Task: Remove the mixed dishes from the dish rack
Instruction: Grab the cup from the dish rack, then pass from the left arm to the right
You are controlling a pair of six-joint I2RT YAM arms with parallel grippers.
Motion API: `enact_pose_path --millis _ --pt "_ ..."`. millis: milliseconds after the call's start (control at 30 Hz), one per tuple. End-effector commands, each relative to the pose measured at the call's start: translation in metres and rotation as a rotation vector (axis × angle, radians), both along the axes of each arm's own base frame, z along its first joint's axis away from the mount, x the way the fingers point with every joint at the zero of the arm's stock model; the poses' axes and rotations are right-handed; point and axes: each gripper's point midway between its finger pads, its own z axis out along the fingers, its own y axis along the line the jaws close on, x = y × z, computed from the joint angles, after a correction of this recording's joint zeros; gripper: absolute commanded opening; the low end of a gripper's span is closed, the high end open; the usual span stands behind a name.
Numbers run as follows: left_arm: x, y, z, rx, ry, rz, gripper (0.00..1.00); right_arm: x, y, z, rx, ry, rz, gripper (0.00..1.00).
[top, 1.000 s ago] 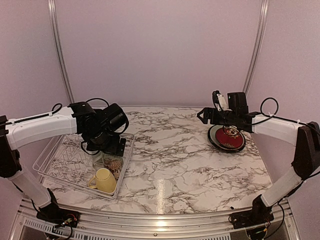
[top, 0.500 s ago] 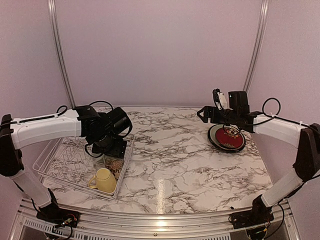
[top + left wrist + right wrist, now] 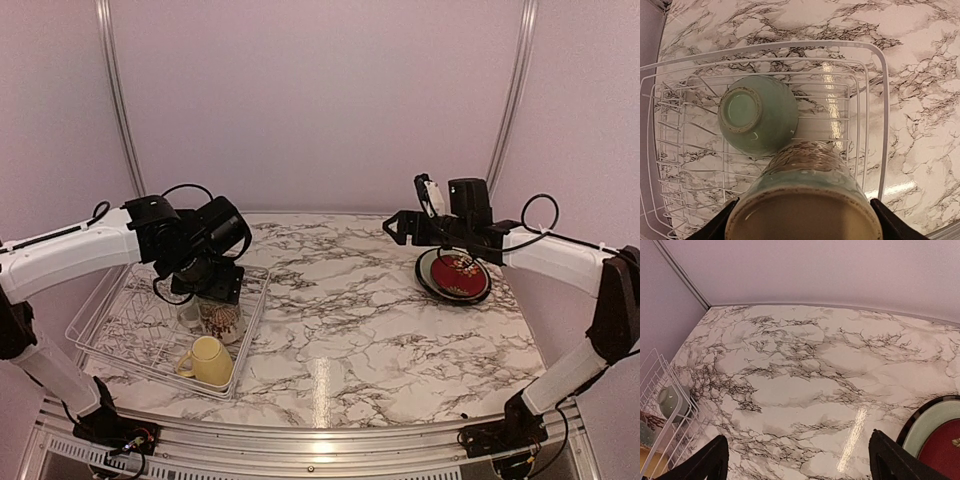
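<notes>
The cream floral mug (image 3: 805,200) stands upright in the right end of the dish rack (image 3: 875,100), its mouth turned up to the wrist camera. Its axis is vertical, not in one line with the reach of the left gripper (image 3: 805,221), which comes at a slant from above. The two fingers lie against opposite sides of the mug wall, so the jaws stand wide but seem closed on the mug. Whether its foot is off the wires, I cannot tell.

Just beside it, toward the rack's far side, lies the small pale green bowl (image 3: 757,112), upside down. I judge the lift must go straight up, so that the mug does not drag the bowl.

The right gripper (image 3: 799,460) is well apart, near the dark red patterned plate (image 3: 462,272), fully open and holding nothing.
</notes>
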Motion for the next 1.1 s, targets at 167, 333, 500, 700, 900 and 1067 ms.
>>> enact_pose_path --millis 167,333,500,700,900,1067 --pt "0.007 0.004 0.112 -0.198 -0.234 0.0 0.0 -0.007 0.046 0.021 0.054 -0.013 0.115 0.94" --pt "0.008 0.002 0.152 -0.32 -0.325 -0.001 0.0 -0.02 0.065 0.025 0.172 0.034 0.212 0.94" --pt "0.015 -0.014 0.184 -0.543 -0.462 -0.009 0.0 -0.035 0.081 0.038 0.34 0.062 0.267 0.94" --pt "0.03 -0.034 0.219 -0.913 -0.553 0.003 0.0 -0.069 0.123 0.072 0.504 0.069 0.414 0.94" --pt "0.037 -0.057 0.235 -1.209 -0.53 -0.032 0.0 -0.103 0.155 0.102 0.703 0.097 0.533 0.94" --pt "0.035 -0.075 0.244 -1.376 -0.492 -0.092 0.0 -0.115 0.176 0.107 0.76 0.133 0.608 0.92"
